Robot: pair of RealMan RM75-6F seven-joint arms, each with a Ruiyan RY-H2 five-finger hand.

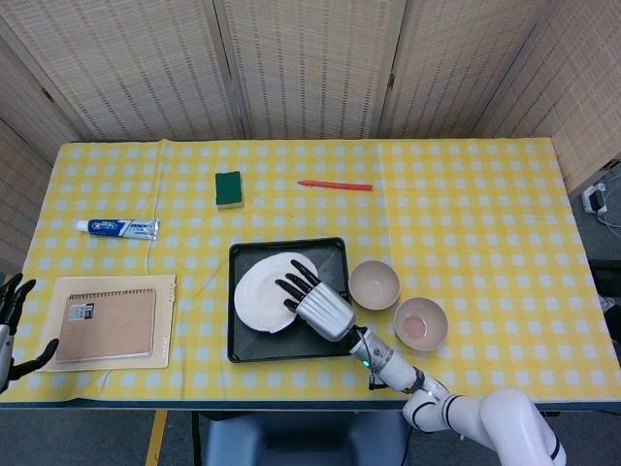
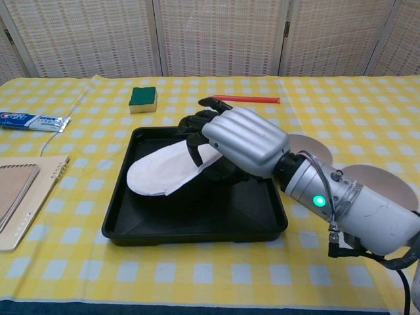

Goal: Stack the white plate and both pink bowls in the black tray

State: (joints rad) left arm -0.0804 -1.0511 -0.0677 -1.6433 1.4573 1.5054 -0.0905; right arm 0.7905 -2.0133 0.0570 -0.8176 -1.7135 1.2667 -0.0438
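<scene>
Plate-placing step: right hand (image 2: 239, 141) gripped white plate (image 2: 161, 174), tilted over black tray (image 2: 197, 220) at frame centre. Next: lower flat, release. Both pink bowls (image 1: 374, 283) waited right of tray. Left hand (image 1: 14, 316) spread, empty.

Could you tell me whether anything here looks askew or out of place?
Only the white plate: it sits tilted over the black tray, its right edge held up by the right hand. Both pink bowls stand upright on the table.
</scene>
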